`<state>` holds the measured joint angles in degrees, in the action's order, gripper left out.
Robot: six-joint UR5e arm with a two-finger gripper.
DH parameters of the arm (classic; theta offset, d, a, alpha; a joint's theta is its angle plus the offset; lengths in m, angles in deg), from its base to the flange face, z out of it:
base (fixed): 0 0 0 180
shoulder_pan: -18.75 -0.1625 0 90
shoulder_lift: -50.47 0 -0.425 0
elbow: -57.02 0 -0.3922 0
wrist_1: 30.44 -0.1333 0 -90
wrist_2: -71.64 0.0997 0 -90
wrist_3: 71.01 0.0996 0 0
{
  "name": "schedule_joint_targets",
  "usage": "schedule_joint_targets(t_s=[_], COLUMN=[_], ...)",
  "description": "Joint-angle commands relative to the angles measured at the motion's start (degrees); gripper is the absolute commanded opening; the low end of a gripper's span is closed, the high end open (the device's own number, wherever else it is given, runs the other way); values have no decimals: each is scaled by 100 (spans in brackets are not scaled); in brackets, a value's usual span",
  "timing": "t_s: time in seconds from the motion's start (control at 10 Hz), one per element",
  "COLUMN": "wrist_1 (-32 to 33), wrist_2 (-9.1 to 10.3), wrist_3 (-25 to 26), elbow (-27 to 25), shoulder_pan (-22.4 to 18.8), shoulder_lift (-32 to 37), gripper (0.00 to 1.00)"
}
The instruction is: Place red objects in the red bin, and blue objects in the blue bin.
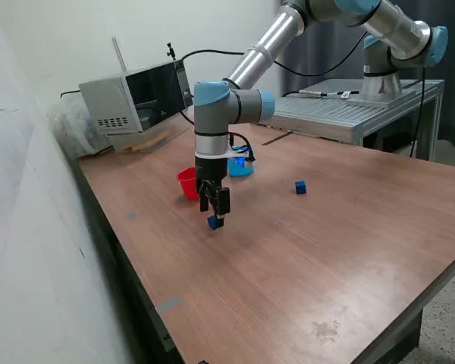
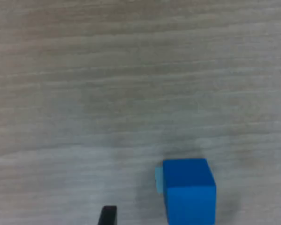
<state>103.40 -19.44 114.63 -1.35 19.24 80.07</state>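
- Black two-finger claw [image 1: 214, 215] points straight down at the brown wood-grain tabletop [image 1: 303, 265], its tips right at a small dark blue cube [image 1: 212, 222].
- Wrist view: the same small blue cube [image 2: 189, 191] sits on the wood between the two dark finger tips [image 2: 107, 215], which show only at the picture's edge. Fingers are spread wider than the cube; a clear gap of bare wood lies between the one well-seen finger and the cube. Nothing is pinched.
- Cannot tell whether the cube rests fully on the table or is touched by the second finger; that finger is barely in frame.
- Small red plastic cup-shaped bin [image 1: 187, 183] stands near the claw, just behind it and toward the exterior view's left, partly hidden by the arm's wrist.
- Small light blue plastic bin [image 1: 241, 167] stands behind the claw, a little toward the exterior view's right, partly hidden by the wrist and a cable.
- A second small dark blue cube [image 1: 300, 187] lies alone on the table, well apart from the claw, toward the exterior view's right.
- Contents of both bins cannot be seen.
- Grey box-shaped machine with a dark front [image 1: 136, 96] sits at the far table edge, well behind the claw.
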Motion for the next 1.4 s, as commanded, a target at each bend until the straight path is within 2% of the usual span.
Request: schedule_joint_targets(t_s=[0.0,0.1,0.2,0.8,1.1,1.2,1.3], wrist_1=[2,2,-6,-15,-303,-645,-909], wrist_2=[-6,-6,-23,-94,-103,-155,-294], wrist_3=[-1,-1,-1,-10,-54,-54,-54], elbow=[0,18,18,-70,-981,-1236,-1535], shoulder_pan=[-5,-5,-5,-22,-22,-14,4], shoulder_lift=[-33,-33,-51,132,1290,1650,2011], gripper=[100,100,0,0,0,0,0])
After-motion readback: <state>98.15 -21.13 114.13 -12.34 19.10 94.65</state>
